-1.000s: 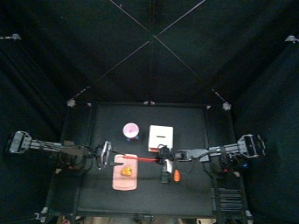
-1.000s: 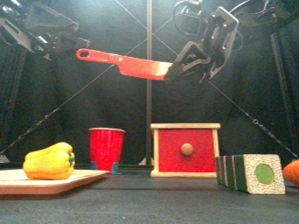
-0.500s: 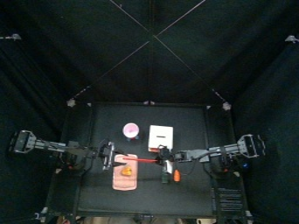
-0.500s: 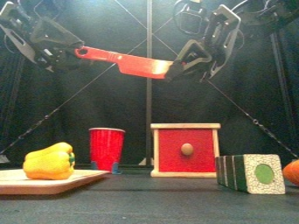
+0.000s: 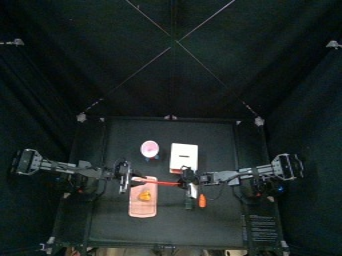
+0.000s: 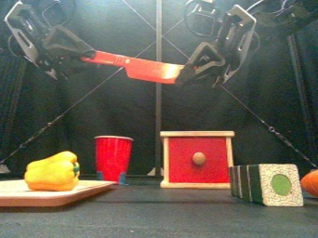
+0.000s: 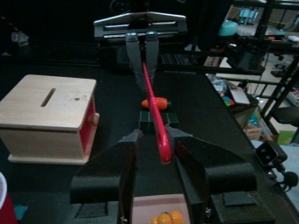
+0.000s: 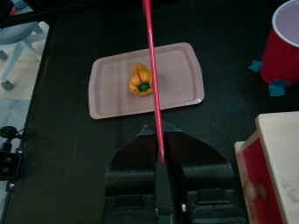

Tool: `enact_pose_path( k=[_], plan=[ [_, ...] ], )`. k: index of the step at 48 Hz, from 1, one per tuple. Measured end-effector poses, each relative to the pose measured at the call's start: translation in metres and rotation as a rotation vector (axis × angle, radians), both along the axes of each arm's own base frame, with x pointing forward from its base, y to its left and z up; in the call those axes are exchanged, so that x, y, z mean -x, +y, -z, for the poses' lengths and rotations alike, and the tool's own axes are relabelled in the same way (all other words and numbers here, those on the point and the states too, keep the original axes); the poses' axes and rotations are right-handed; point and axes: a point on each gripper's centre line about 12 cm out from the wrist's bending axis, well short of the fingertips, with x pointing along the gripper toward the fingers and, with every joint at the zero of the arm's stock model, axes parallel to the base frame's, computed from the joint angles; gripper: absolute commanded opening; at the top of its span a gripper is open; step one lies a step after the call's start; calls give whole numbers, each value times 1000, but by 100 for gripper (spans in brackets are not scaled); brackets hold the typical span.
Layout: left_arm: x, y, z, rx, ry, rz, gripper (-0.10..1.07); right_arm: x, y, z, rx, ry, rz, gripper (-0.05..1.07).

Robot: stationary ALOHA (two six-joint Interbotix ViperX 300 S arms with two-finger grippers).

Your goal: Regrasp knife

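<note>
The knife (image 6: 134,65) is red with a broad, flat blade, held level high above the table. My right gripper (image 6: 196,67) is shut on its right end; in the right wrist view the knife (image 8: 151,70) runs straight out from between those closed jaws (image 8: 163,144). My left gripper (image 6: 77,58) has come to the other end. In the left wrist view its jaws stand open on either side of the knife (image 7: 152,96), close to it, around the handle (image 7: 162,144). From above, the knife (image 5: 160,182) bridges the left gripper (image 5: 128,180) and the right gripper (image 5: 187,182).
Below lie a pinkish cutting board (image 6: 87,191) with a yellow pepper (image 6: 52,171), a red cup (image 6: 113,156), a wooden box with a red front (image 6: 196,160), a green-and-white block (image 6: 267,183) and an orange toy carrot (image 5: 199,200).
My left gripper has moved in from the left onto the knife's free end, and its jaws have narrowed around it. The right gripper and the knife have stayed put.
</note>
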Motion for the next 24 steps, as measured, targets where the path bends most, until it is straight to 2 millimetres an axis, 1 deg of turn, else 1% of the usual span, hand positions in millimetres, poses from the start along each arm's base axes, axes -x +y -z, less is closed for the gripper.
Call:
enact_pose_path(
  k=[24],
  plan=[
    [-11, -1, 3, 0, 32, 2, 69, 0, 0, 0, 0, 2, 0, 33]
  ],
)
